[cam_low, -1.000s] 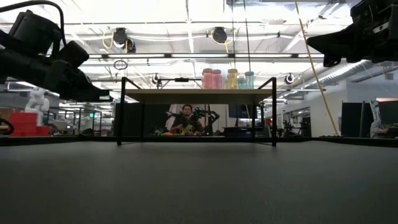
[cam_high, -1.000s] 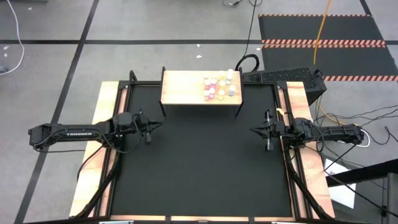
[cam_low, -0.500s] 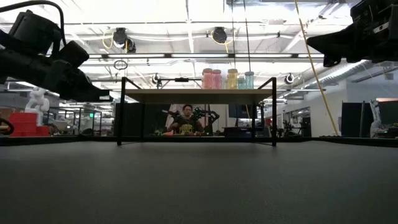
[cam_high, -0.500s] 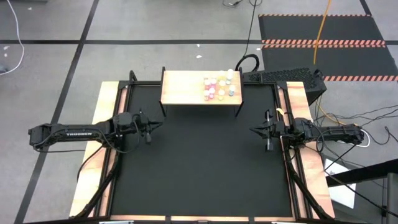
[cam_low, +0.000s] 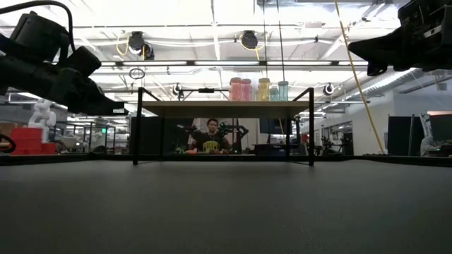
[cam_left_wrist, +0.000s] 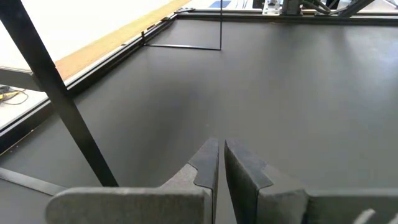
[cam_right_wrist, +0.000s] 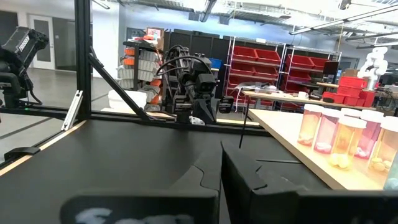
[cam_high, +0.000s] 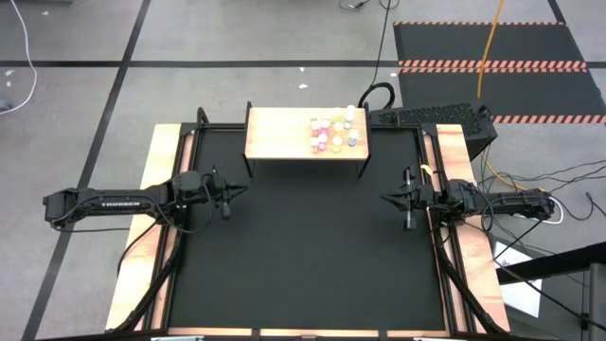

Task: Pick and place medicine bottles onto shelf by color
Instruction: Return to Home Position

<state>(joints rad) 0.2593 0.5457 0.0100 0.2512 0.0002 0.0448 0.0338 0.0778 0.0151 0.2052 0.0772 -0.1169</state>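
Medicine bottles (cam_high: pixel 333 133) all stand on the shelf (cam_high: pixel 284 137), bunched on its right half near the right end. In the low view I see a row of pink, pink, yellow and teal bodies. The shelf's left half is bare wood.

Left gripper (cam_high: pixel 237 190) hangs in front of the shelf, off its left end and well apart from the bottles. Its fingers (cam_left_wrist: pixel 205 163) are pressed nearly together on nothing, with only a thin slit between them.

Right gripper (cam_high: pixel 386 198) hangs in front of the shelf, just past its right end, nearer the bottles but well apart from them. Its fingers (cam_right_wrist: pixel 208 168) are closed and it carries nothing.

White lettering on the left arm (cam_high: pixel 118 201) reads TROSSEN, as far as I can make out. I can't read any bottle labels.

A wide stretch of black mat (cam_high: pixel 303 265) lies in front of the shelf, between the two grippers. Wooden strips (cam_high: pixel 161 161) border the mat out past both shelf ends. A big black box-like object sits just beyond the shelf's right end. Through the shelf's legs in the low view I see a person (cam_low: pixel 210 142) far behind.
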